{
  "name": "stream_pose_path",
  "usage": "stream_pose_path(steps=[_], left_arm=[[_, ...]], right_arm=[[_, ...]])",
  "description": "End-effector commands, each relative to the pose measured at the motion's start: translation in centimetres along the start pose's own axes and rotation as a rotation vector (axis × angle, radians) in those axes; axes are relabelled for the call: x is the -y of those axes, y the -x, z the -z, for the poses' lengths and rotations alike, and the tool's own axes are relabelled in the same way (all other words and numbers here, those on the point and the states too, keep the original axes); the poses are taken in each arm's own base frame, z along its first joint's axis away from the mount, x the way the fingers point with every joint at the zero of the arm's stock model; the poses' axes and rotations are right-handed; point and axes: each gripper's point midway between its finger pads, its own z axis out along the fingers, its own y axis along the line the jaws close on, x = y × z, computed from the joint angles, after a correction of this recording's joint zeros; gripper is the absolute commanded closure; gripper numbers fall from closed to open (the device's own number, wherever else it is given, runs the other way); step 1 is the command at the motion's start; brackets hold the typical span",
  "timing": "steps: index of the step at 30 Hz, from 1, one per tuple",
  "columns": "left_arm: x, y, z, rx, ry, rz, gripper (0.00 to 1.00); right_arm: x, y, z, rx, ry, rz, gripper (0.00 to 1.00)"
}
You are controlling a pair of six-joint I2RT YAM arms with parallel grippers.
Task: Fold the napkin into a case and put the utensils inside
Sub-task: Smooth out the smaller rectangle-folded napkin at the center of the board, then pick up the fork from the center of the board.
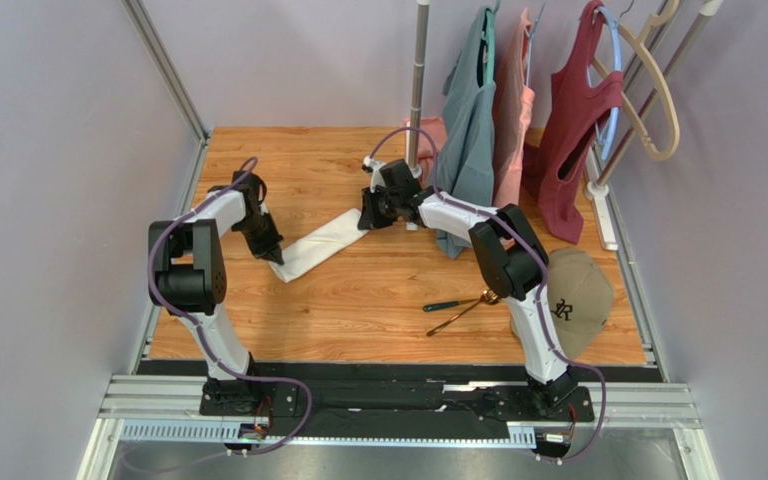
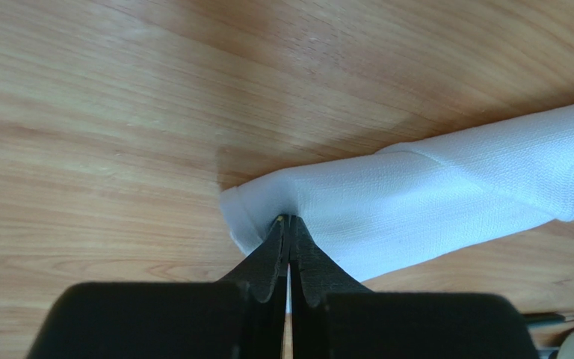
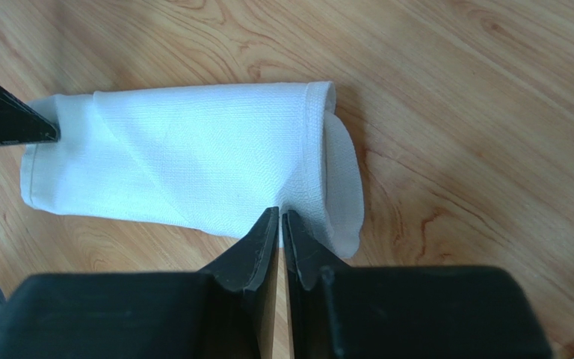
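The white napkin (image 1: pixel 320 242) lies as a long folded strip on the wooden table, running diagonally between both grippers. My left gripper (image 1: pixel 276 256) is shut on its near-left end; in the left wrist view the tips (image 2: pixel 290 218) pinch the rounded fold of the napkin (image 2: pixel 432 194). My right gripper (image 1: pixel 366 221) holds the far-right end; its jaws (image 3: pixel 280 213) close on the hemmed edge of the napkin (image 3: pixel 193 164), where the layers gape open. The utensils (image 1: pixel 455 303), with dark handles and gold heads, lie crossed on the table near the right arm, away from both grippers.
A tan cap (image 1: pixel 573 300) rests at the table's right edge beside the utensils. Teal (image 1: pixel 468 120), pink and maroon (image 1: pixel 573 130) garments hang from a rack at the back right, behind a metal pole (image 1: pixel 418 80). The left gripper's finger (image 3: pixel 6 120) shows in the right wrist view.
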Motion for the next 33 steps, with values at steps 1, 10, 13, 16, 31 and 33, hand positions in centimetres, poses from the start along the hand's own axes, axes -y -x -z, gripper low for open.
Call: stream_pose_path(steps=[1,10,13,16,31,33], left_arm=[[-1.4,2.4,4.2,0.156,0.074,-0.042,0.91],[9.1,-3.6,17.6,0.552,-0.265,-0.328,0.42],[12.1,-7.1,19.2,0.59,-0.408,-0.424,0.4],[13.8,-9.9,19.5,0.599,-0.48,-0.487,0.4],[21.9,-23.3,16.0,0.374,-0.671,-0.841,0.44],[21.9,-24.0,15.9,0.361,-0.678,-0.861,0.44]], right_arm=[[-2.8,4.4,2.8,0.085,-0.001,0.032,0.85],[-5.8,0.7,16.1,0.024,-0.25,-0.082,0.0],[-5.8,-2.4,21.5,0.011,-0.307,-0.144,0.0],[-4.0,-6.4,26.1,0.082,-0.406,-0.276,0.0],[5.0,-17.3,28.8,0.028,-0.867,-0.764,0.53],[5.7,-18.4,28.0,-0.046,-0.928,-0.764,0.53]])
